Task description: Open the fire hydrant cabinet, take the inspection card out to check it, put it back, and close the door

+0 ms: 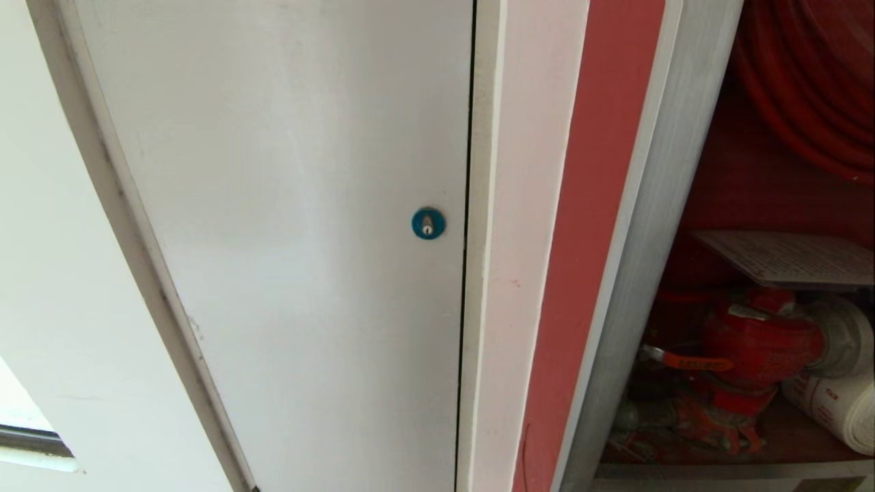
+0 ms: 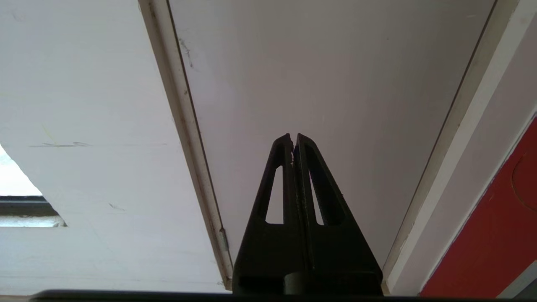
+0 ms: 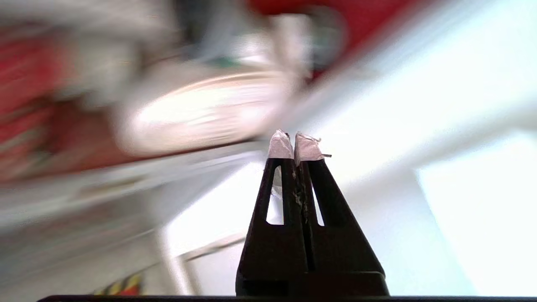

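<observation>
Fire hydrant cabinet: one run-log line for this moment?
fire hydrant cabinet: open | inspection card: inside, above valve | left gripper: shut, empty, facing white door | right gripper: shut, empty

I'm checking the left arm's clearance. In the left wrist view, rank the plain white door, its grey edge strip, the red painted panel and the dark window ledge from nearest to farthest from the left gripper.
1. Plain white door: straight ahead of the shut left gripper.
2. Grey edge strip: on the door's left.
3. Red painted panel, to the right, and dark window ledge, far left: too close to call.
</observation>
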You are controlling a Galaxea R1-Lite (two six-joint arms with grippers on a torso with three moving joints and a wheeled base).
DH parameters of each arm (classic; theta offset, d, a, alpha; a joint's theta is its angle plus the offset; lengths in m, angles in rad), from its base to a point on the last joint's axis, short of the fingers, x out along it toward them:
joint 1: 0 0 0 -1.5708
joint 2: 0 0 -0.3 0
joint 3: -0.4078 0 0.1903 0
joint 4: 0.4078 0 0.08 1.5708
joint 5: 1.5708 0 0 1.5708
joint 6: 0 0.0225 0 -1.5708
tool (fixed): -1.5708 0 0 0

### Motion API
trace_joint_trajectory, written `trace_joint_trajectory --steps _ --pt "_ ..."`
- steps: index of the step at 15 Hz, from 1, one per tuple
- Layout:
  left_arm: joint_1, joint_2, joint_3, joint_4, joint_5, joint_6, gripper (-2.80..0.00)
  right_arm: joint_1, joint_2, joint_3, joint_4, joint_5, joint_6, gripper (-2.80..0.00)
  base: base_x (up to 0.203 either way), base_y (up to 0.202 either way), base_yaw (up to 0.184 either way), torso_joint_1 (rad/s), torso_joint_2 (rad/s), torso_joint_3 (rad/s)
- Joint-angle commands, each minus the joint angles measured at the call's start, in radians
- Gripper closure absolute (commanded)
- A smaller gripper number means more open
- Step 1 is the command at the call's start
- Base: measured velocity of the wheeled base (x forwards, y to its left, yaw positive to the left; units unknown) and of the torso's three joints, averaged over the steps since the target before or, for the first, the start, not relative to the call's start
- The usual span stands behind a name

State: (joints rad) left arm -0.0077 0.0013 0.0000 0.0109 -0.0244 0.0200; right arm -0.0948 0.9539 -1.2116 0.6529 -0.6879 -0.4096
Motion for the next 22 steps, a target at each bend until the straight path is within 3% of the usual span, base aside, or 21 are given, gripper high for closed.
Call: trace_joint_trajectory --steps 1,5,6,9,11,13,16,19,21,22 --pt "0.0 0.0 0.0 0.0 0.0 0.0 0.0 -0.055 0.089 0.019 -0.074 -0.087 -0.015 0.0 0.0 0.0 0.0 0.0 0.0 0.0" --pt "0.0 0.0 0.0 0.0 0.0 0.0 0.0 -0.095 0.025 0.17 -0.037 -0.114 -0.07 0.0 0.0 0.0 0.0 0.0 0.0 0.0" --pt "0.0 0.0 0.0 0.0 0.0 0.0 0.0 -0.092 0.011 0.196 0.015 -0.092 -0.086 0.0 0.0 0.0 0.0 0.0 0.0 0.0" --pt "0.0 0.0 0.0 0.0 0.0 0.0 0.0 -0.094 0.007 0.192 0.052 0.077 -0.18 0.0 0.0 0.0 0.0 0.0 0.0 0.0" --pt "0.0 0.0 0.0 0.0 0.0 0.0 0.0 -0.116 -0.002 0.191 0.095 0.129 -0.316 0.0 0.0 0.0 0.0 0.0 0.0 0.0" --pt "0.0 0.0 0.0 0.0 0.0 0.0 0.0 -0.169 -0.009 0.171 0.107 0.266 -0.485 0.0 0.0 0.0 0.0 0.0 0.0 0.0" --pt "0.0 0.0 0.0 0.0 0.0 0.0 0.0 -0.29 0.032 0.085 0.106 0.405 -0.748 0.0 0.0 0.0 0.0 0.0 0.0 0.0" --pt "0.0 0.0 0.0 0.0 0.0 0.0 0.0 -0.387 0.072 0.01 0.105 0.599 -0.96 0.0 0.0 0.0 0.0 0.0 0.0 0.0" --pt "0.0 0.0 0.0 0.0 0.0 0.0 0.0 -0.437 0.075 -0.003 0.102 0.639 -1.072 0.0 0.0 0.0 0.0 0.0 0.0 0.0" --pt "0.0 0.0 0.0 0.0 0.0 0.0 0.0 -0.451 0.077 0.002 0.088 0.66 -1.112 -2.8 0.0 0.0 0.0 0.0 0.0 0.0"
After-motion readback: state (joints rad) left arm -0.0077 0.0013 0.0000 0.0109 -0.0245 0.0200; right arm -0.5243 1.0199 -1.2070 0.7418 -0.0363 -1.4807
